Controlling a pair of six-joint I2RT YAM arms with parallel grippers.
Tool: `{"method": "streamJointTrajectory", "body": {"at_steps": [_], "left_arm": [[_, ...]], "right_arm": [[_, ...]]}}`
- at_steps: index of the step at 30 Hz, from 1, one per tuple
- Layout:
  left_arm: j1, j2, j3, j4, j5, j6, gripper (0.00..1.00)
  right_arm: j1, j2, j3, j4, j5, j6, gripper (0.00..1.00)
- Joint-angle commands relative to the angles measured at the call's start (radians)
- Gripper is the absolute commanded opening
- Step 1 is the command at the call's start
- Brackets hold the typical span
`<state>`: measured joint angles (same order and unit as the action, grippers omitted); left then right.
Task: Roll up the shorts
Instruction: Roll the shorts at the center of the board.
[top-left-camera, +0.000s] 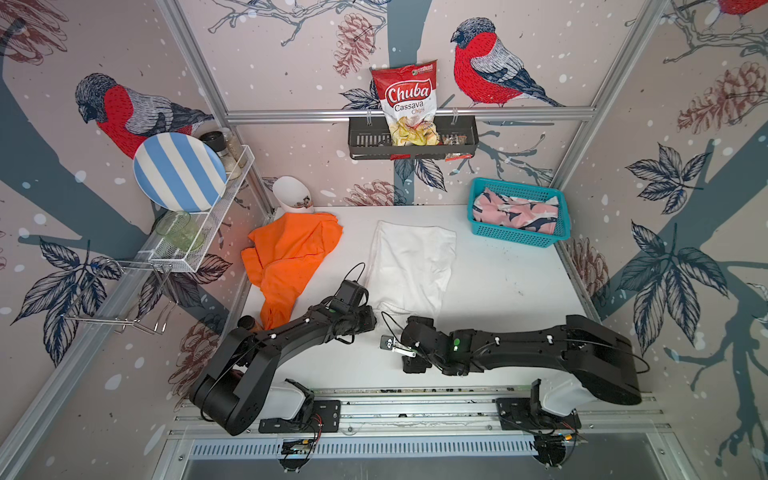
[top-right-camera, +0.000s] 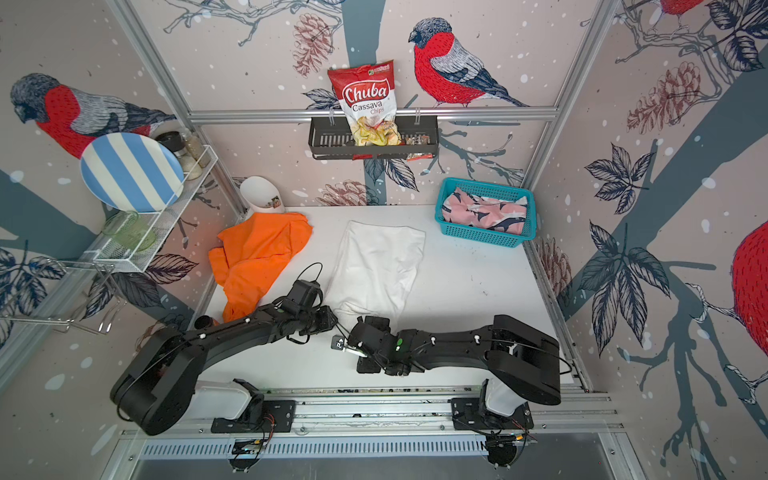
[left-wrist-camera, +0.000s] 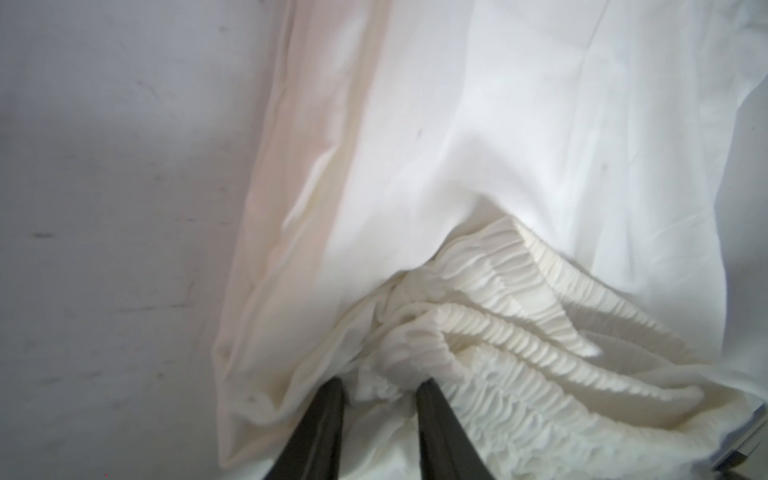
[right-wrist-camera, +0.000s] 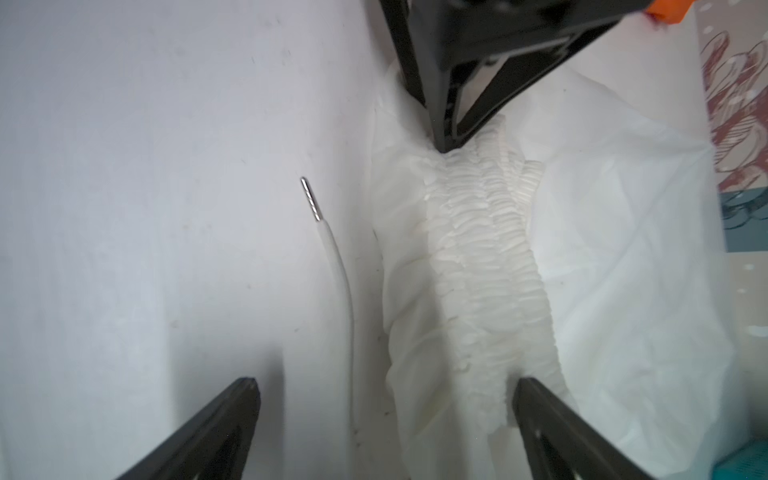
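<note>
On the bench (top-left-camera: 507, 286) centre, the white shorts (top-left-camera: 411, 266) lie flat, long axis running near to far, gathered waistband (right-wrist-camera: 478, 257) nearest the robot; left tool (left-wrist-camera: 380, 384) pinches that waistband; right tool (right-wrist-camera: 386, 382) gapes wide, holding nothing; rolling seems just beginning; next, the right must grip the waistband too.

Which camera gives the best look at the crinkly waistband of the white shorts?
The right wrist view: the waistband runs along the whole picture, close up. The left wrist view shows it bunched in folds. In both top views the white shorts show, the waistband small, partly behind the arms.
</note>
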<state>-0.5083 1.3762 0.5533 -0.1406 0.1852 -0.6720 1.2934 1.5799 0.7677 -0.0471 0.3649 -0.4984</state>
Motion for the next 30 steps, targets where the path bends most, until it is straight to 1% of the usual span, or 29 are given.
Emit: {"method": "streamJointTrajectory", "body": {"at_steps": [1,3,4,6,7,8,10,11,12,13,14,15,16,17,21,25,27,30], "left_arm": [[0.005,0.014,-0.004,-0.098,-0.034,0.026,0.35],[0.008,0.009,0.000,-0.111,-0.035,0.032,0.35],[0.011,0.005,0.000,-0.114,-0.034,0.031,0.35],[0.014,-0.002,-0.002,-0.114,-0.032,0.032,0.35],[0.015,-0.002,-0.003,-0.114,-0.030,0.032,0.35],[0.017,-0.002,-0.004,-0.113,-0.029,0.034,0.35],[0.023,-0.002,-0.006,-0.115,-0.030,0.035,0.35],[0.026,-0.003,-0.007,-0.115,-0.029,0.036,0.36],[0.030,-0.004,-0.007,-0.116,-0.029,0.037,0.35],[0.032,-0.006,-0.007,-0.116,-0.029,0.038,0.36],[0.034,-0.008,-0.006,-0.115,-0.029,0.037,0.35],[0.038,-0.009,-0.004,-0.118,-0.029,0.036,0.36],[0.039,-0.012,-0.001,-0.120,-0.030,0.034,0.36],[0.041,-0.015,0.002,-0.120,-0.033,0.032,0.36],[0.051,-0.032,0.037,-0.145,-0.046,0.032,0.38],[0.058,-0.078,0.066,-0.188,-0.074,0.027,0.43],[0.061,-0.117,0.079,-0.216,-0.087,0.021,0.47],[0.061,-0.176,0.103,-0.259,-0.098,0.011,0.54]], "right_arm": [[-0.003,0.044,-0.031,0.183,0.161,-0.233,1.00],[-0.014,0.083,-0.050,0.239,0.183,-0.291,0.99],[-0.019,0.097,-0.054,0.256,0.196,-0.307,0.97],[-0.019,0.129,-0.068,0.315,0.234,-0.342,0.90],[-0.015,0.134,-0.076,0.339,0.236,-0.351,0.87],[-0.015,0.132,-0.083,0.352,0.219,-0.351,0.82],[-0.007,0.133,-0.091,0.371,0.197,-0.337,0.64],[-0.001,0.138,-0.096,0.384,0.203,-0.336,0.54],[0.006,0.149,-0.101,0.403,0.227,-0.338,0.46],[0.013,0.159,-0.101,0.401,0.247,-0.341,0.42],[0.022,0.172,-0.098,0.393,0.266,-0.341,0.36],[0.028,0.174,-0.091,0.380,0.273,-0.324,0.26],[0.034,0.170,-0.080,0.349,0.258,-0.295,0.22],[0.038,0.158,-0.061,0.293,0.214,-0.252,0.20],[0.033,0.102,0.009,0.110,-0.006,-0.012,0.14],[-0.002,0.086,0.057,0.021,-0.255,0.200,0.14],[-0.046,0.095,0.076,0.002,-0.382,0.310,0.13],[-0.134,0.123,0.087,0.013,-0.566,0.462,0.08]]}}
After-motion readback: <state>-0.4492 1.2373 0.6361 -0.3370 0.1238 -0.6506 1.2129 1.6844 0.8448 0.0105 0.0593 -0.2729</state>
